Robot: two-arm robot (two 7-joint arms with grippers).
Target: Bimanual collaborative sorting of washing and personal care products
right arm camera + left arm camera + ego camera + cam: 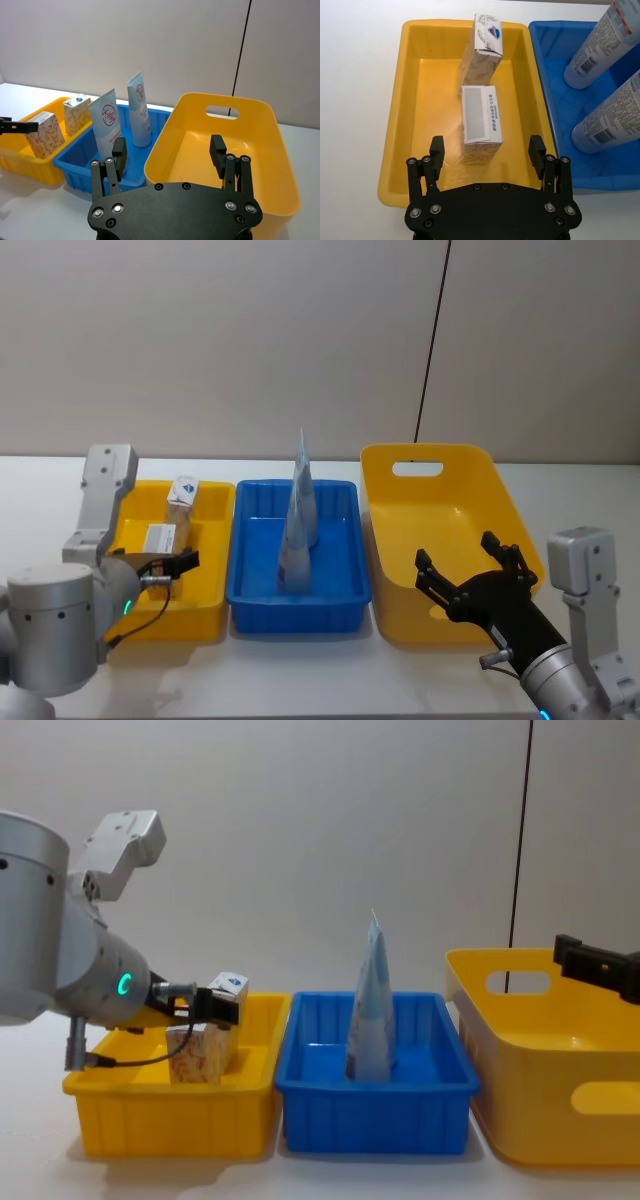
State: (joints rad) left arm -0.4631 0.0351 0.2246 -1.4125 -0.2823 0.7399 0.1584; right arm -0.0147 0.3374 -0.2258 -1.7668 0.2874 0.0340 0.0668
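Two white boxes with red-orange leaves sit in the small yellow tray point(405, 125): one box point(481, 122) nearer me, one box point(482, 50) farther back. Two pale squeeze tubes point(300, 510) stand in the blue tray point(300, 615), crimped ends up, also seen as tubes point(107, 125) from the right wrist. My left gripper point(487, 155) hovers open over the near end of the nearer box, holding nothing. My right gripper point(465, 560) hangs open and empty over the near rim of the large yellow bin point(400, 540).
The three containers stand side by side on a white table: small yellow tray point(170, 1120) at left, blue tray point(375, 1110) in the middle, large yellow bin point(560, 1100) with handle slots at right. A wall with a black cable rises behind them.
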